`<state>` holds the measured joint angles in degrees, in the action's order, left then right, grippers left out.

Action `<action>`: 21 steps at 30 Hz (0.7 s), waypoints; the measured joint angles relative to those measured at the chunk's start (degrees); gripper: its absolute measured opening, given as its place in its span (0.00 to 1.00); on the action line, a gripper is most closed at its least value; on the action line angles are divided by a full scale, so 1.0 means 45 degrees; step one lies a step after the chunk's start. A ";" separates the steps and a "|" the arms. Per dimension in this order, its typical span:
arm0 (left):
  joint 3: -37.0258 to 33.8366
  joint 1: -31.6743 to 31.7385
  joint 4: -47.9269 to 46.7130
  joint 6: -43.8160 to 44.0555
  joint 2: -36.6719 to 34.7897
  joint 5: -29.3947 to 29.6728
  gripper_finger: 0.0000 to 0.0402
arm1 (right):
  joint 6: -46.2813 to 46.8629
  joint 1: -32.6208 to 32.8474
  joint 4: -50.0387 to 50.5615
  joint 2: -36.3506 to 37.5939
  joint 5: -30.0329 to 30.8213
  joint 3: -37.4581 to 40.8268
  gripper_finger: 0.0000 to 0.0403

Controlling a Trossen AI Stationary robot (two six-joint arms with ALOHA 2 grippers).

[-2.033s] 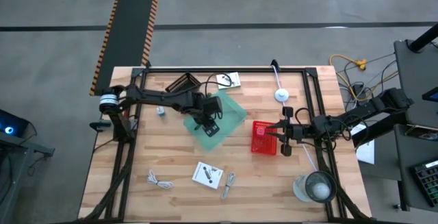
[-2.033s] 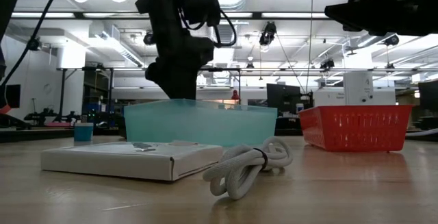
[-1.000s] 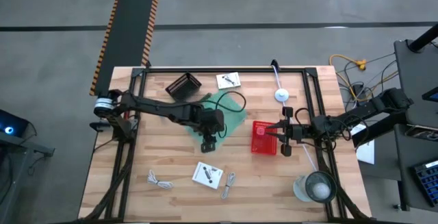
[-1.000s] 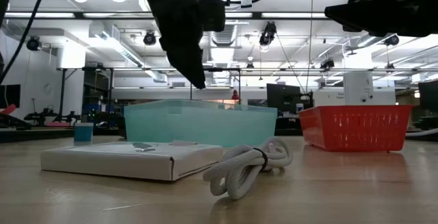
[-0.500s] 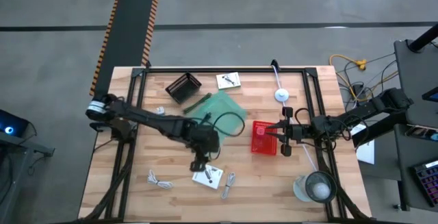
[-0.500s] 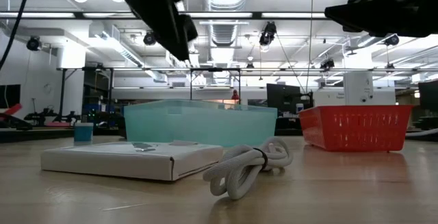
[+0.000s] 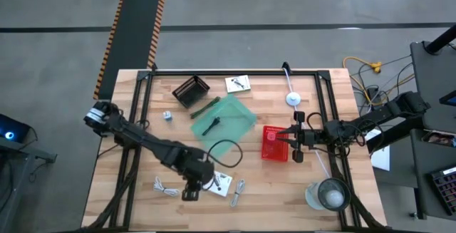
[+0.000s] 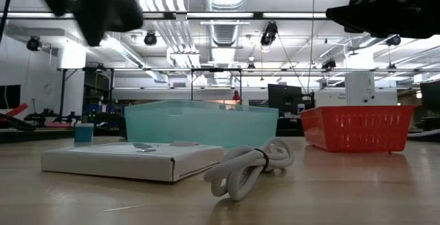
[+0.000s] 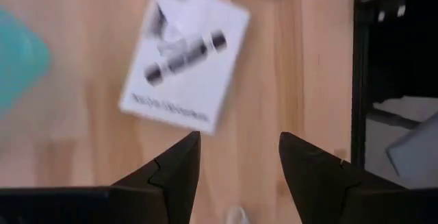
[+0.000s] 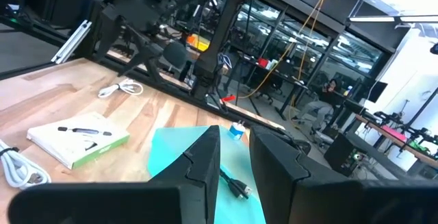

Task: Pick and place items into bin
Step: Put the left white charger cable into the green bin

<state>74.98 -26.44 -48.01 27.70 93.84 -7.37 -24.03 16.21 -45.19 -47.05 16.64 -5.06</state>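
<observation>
My left gripper [image 7: 189, 192] hangs open above the table near its near edge, between the white coiled cable [image 7: 165, 187] and a flat white printed packet [image 7: 217, 183]. In the left wrist view the packet [image 9: 185, 63] lies beyond the empty fingers [image 9: 174, 172]. The teal bin [image 7: 226, 122] holds a black cable [image 7: 211, 125]; a green pen [image 7: 205, 107] lies at its far left edge. Another coiled cable [image 7: 239, 188] lies right of the packet. My right gripper [image 7: 294, 142] waits level at the right side of a red basket [image 7: 274, 142], slightly open with nothing between its fingers.
A black basket [image 7: 191, 89], a second white packet [image 7: 239, 83] and a small item [image 7: 167, 116] lie toward the far edge. A clear cup [image 7: 329, 194] stands at the near right. A black frame [image 7: 139, 140] runs along the table's sides.
My left gripper has swung from the near edge of the teal bin toward the table's near edge and somewhat left, ending beside the near white packet, and has stayed open. The black cable now shows lying in the bin.
</observation>
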 joint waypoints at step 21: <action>-0.0966 -0.2427 -0.1413 0.1060 0.0019 0.0051 0.45 | 0.0151 0.0000 -0.0009 0.0000 0.0000 0.0000 0.17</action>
<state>70.63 -37.36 -54.37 32.47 93.93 -7.14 -23.35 16.21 -45.23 -47.05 16.64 -5.06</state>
